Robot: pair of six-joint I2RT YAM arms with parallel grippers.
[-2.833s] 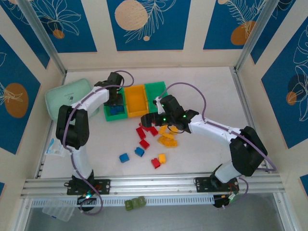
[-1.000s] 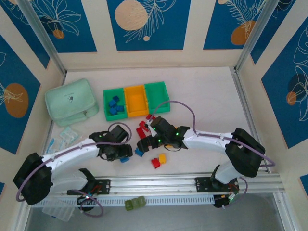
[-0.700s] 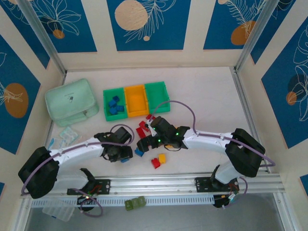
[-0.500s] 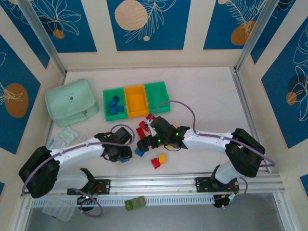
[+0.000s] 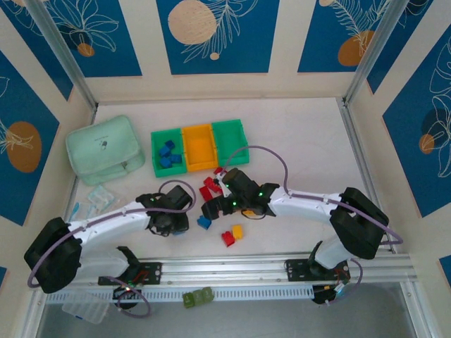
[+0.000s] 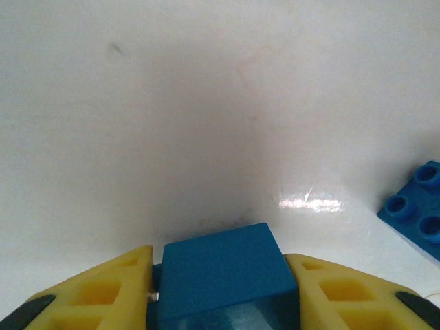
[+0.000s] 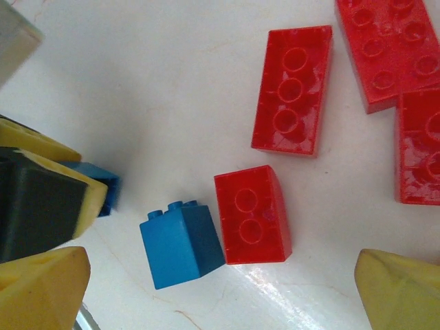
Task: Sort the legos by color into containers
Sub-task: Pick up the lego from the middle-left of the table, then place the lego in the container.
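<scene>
Pouch (image 5: 106,149), mint-green, sits by the left edge of the table (image 5: 303,134), toward the far-left corner. Clear packets (image 5: 95,199) lie at the same edge, on its near side.

Left gripper (image 5: 176,222) is low over the surface, left of centre, toward the near edge. On the left wrist view I see its yellow fingers (image 6: 103,289) pressed against both sides of the held blue brick (image 6: 227,278), which fills the gap between them. A loose blue brick (image 6: 416,210) lies on the surface just right of it, clear of the fingers.

3 bins stand side by side near the far edge, left of centre. The left green bin (image 5: 153,151) holds a few blue bricks (image 5: 167,151). The orange bin (image 5: 199,148) is in the middle and the right green bin (image 5: 229,135) is at the end. These last two are empty.

Right gripper (image 5: 213,209) hangs low near the centre, facing the left one. On the right wrist view its fingers (image 7: 41,289) are spread wide with nothing between them. Ahead of them the loose blue brick sits just beside a small red brick (image 7: 251,214). A long red brick (image 7: 292,89) lies beyond, with more red bricks (image 7: 388,48) to its right.

Near the near edge, a lone red brick (image 5: 227,239) touches a yellow brick (image 5: 237,231).
</scene>
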